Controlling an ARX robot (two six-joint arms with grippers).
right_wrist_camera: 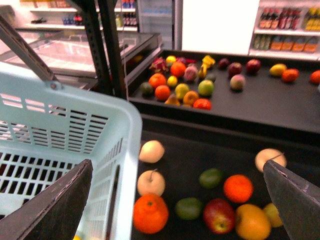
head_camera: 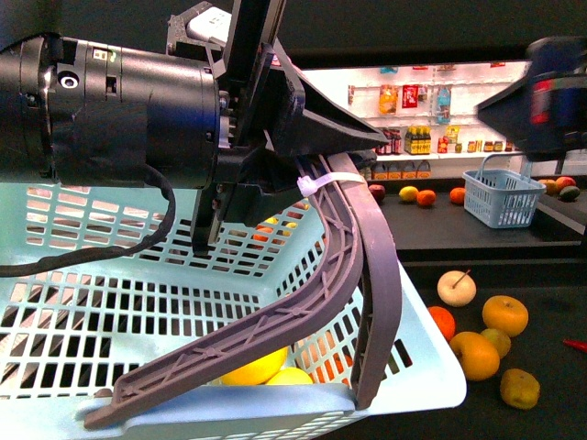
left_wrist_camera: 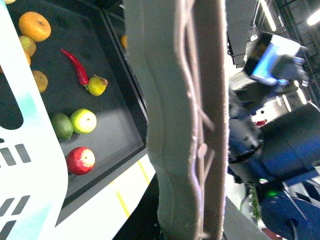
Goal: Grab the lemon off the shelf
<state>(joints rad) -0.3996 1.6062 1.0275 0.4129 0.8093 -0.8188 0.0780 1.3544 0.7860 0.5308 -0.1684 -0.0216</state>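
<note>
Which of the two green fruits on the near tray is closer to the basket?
The green fruit between the basket-side orange and the red apple; the other green fruit lies farther out, beside a second orange.

Grocery shop from what I see: loose fruit (right_wrist_camera: 182,90) on the black shelf (right_wrist_camera: 280,110), white shelves of bottles (head_camera: 417,139) behind, hanging snack packets (head_camera: 410,96), light-blue plastic shopping basket (head_camera: 431,357).
</note>
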